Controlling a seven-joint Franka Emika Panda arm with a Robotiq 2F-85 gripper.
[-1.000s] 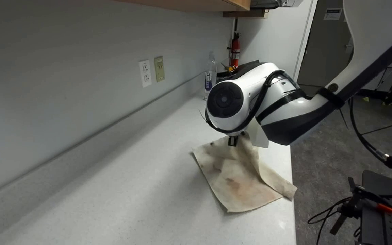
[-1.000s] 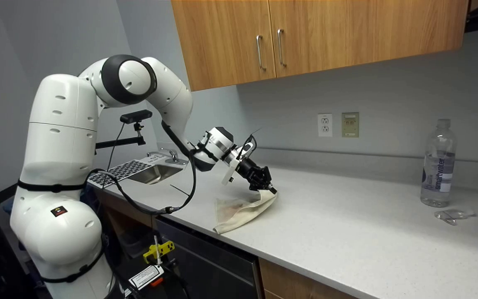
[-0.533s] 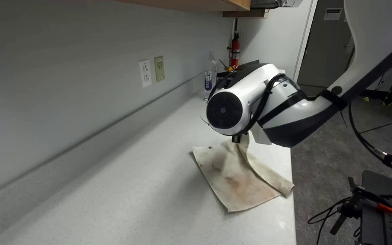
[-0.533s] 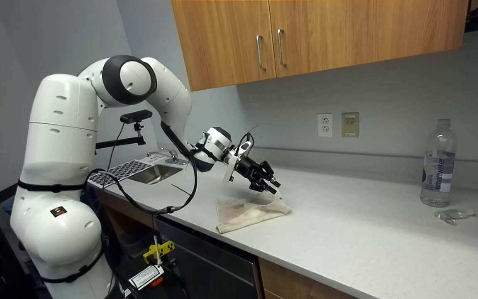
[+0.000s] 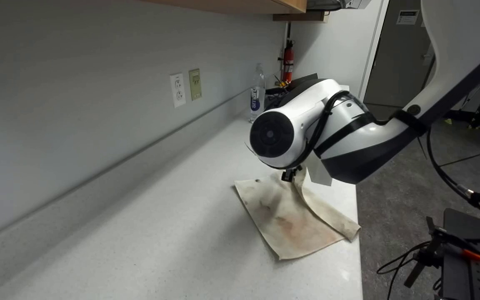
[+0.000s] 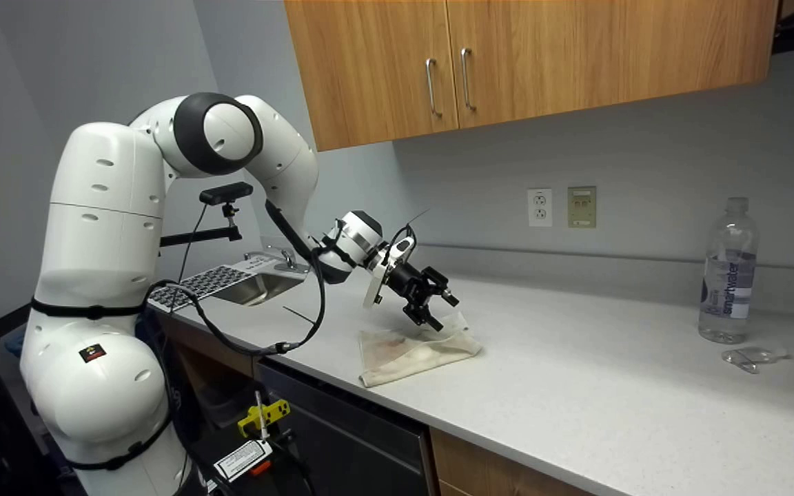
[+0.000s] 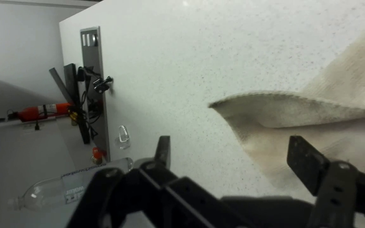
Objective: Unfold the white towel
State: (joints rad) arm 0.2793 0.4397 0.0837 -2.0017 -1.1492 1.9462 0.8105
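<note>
The white towel [image 5: 294, 227], off-white with brownish stains, lies rumpled on the counter by its front edge. Along one side a strip is folded over, and in the wrist view a lip of the towel [image 7: 284, 109] stands raised over the layer beneath. My gripper [image 6: 444, 313] hangs tilted just above the towel's far end, its jaws spread wide with nothing between them. Seen from the wrist, the gripper [image 7: 230, 142] has one finger [image 7: 306, 161] in front of the cloth and the other in front of bare counter. Part of the towel's far end is hidden behind the arm in an exterior view.
A water bottle [image 6: 728, 275] and a small clear plastic piece [image 6: 754, 358] are farther along the counter. A sink [image 6: 259, 289] lies at the opposite end. Wooden cabinets [image 6: 542, 62] overhang the counter, with a wall behind. Black gear [image 7: 89, 95] shows in the wrist view.
The jaws have gone from shut on the towel's edge to wide apart. The released edge still stands raised as a lip. The gripper has pulled back slightly.
</note>
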